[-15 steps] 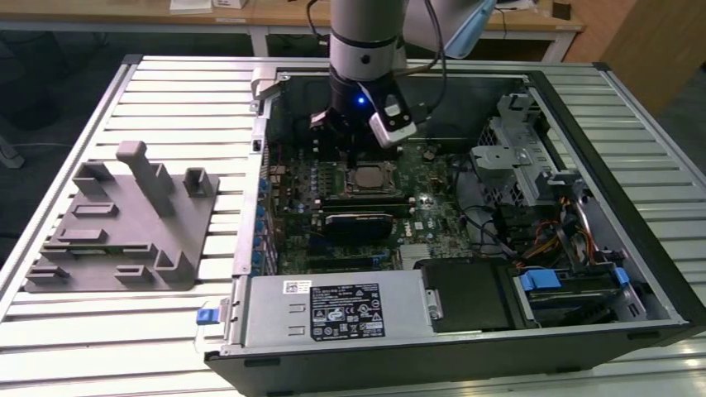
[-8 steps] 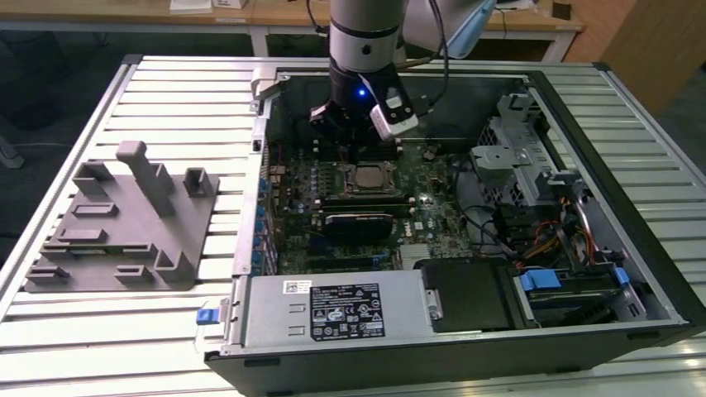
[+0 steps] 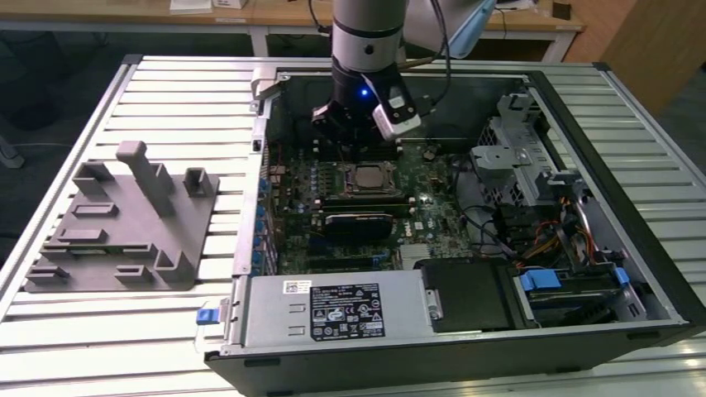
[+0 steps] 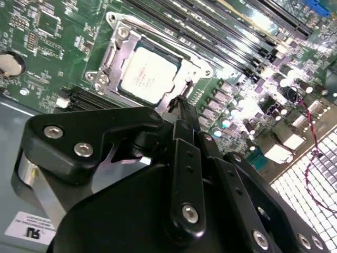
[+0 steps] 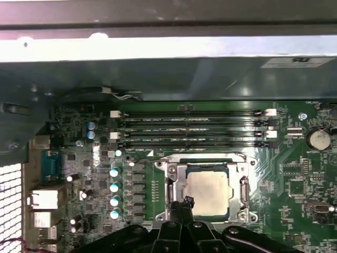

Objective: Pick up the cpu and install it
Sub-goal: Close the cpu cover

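Exterior view: slatted table (image 3: pixel 165 83), wooden desk (image 3: pixel 111 18) behind, cpu (image 3: pixel 368 176) seemingly seated.

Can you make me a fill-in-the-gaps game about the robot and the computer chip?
1. The cpu sits in the ___ of the motherboard.
2. The end effector, close by the cpu, is shut and holds ___.
3. The grey fixture lies on the table, on the exterior view's ___ of the case.
Missing words: socket; nothing; left.
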Robot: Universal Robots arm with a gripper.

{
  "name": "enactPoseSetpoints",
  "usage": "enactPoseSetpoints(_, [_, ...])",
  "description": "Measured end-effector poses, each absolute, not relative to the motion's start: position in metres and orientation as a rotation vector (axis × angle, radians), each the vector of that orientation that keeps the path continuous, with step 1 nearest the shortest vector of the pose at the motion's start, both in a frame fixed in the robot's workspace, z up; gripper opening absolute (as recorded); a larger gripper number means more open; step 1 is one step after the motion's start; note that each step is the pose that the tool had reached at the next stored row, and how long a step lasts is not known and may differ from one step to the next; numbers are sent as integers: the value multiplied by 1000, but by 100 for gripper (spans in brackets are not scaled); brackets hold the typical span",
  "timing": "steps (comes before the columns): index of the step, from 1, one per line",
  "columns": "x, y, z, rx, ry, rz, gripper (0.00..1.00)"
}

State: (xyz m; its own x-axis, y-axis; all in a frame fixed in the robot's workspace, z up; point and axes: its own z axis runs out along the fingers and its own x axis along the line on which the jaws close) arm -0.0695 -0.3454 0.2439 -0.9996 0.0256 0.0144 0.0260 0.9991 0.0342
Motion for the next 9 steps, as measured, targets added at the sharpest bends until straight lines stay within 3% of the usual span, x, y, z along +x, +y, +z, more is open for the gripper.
enactPoseSetpoints(9, [-51, -345, 244, -40, -3127, -54, 11])
